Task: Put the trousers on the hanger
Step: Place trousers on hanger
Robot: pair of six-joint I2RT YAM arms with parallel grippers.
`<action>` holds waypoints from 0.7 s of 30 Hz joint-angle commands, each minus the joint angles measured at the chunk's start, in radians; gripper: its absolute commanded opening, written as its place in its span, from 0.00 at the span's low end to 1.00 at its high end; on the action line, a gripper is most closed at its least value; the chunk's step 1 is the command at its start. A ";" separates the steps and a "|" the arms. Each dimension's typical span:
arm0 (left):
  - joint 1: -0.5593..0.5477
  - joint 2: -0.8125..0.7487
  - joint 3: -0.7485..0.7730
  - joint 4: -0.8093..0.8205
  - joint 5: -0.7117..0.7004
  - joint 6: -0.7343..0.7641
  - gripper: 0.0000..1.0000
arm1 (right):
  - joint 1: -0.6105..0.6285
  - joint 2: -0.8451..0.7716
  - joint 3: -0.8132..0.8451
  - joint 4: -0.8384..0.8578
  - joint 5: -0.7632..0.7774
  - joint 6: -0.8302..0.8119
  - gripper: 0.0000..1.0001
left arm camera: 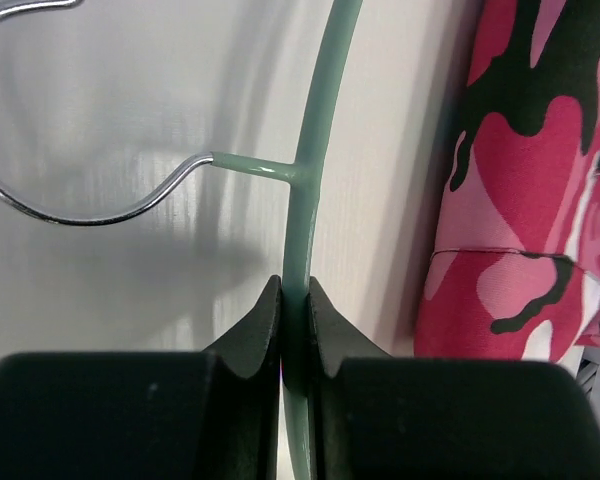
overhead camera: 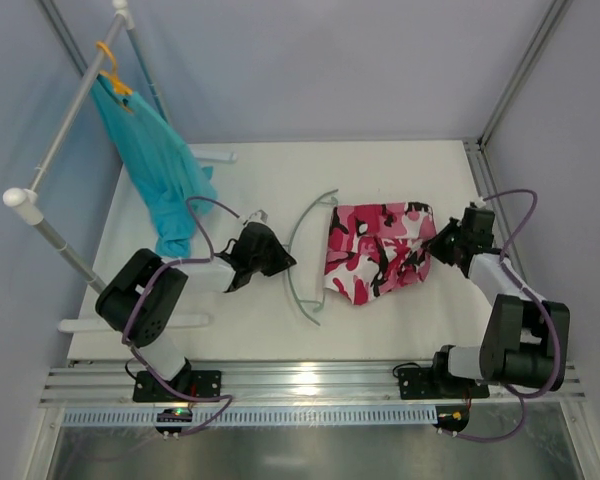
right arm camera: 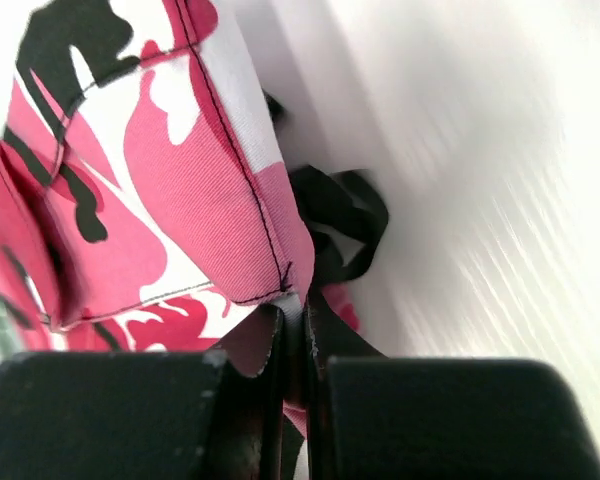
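Rack (overhead camera: 65, 110) w/ teal garment (overhead camera: 155, 175) blocks far-left corner; table (overhead camera: 270, 180) open behind & in front of trousers (overhead camera: 380, 250).

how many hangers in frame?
2. An orange hanger hooked on the white rack at far left, carrying the teal garment; a mint-green hanger beside the camouflage trousers, clamped in the left gripper. None look hidden.

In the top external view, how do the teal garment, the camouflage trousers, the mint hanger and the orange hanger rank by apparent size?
1. The teal garment and the trousers: alike in area; the garment hangs higher, so unranked.
2. The mint hanger.
3. The orange hanger, partly covered.
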 commanded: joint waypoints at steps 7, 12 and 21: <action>0.044 -0.060 -0.013 0.060 0.026 0.037 0.00 | -0.032 0.049 -0.081 0.051 0.068 0.041 0.16; 0.032 -0.089 -0.056 0.073 -0.010 0.019 0.00 | -0.032 -0.053 -0.031 -0.140 0.037 -0.009 0.55; 0.012 -0.139 -0.142 0.094 -0.091 0.051 0.00 | 0.100 -0.038 0.126 -0.104 -0.493 -0.083 0.53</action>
